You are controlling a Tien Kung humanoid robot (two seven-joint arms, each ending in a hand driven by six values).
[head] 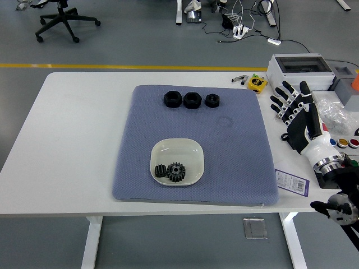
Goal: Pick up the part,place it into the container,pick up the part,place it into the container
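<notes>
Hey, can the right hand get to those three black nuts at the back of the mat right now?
Probably yes. The right hand is open beside the mat, and nothing stands between it and the nuts.
</notes>
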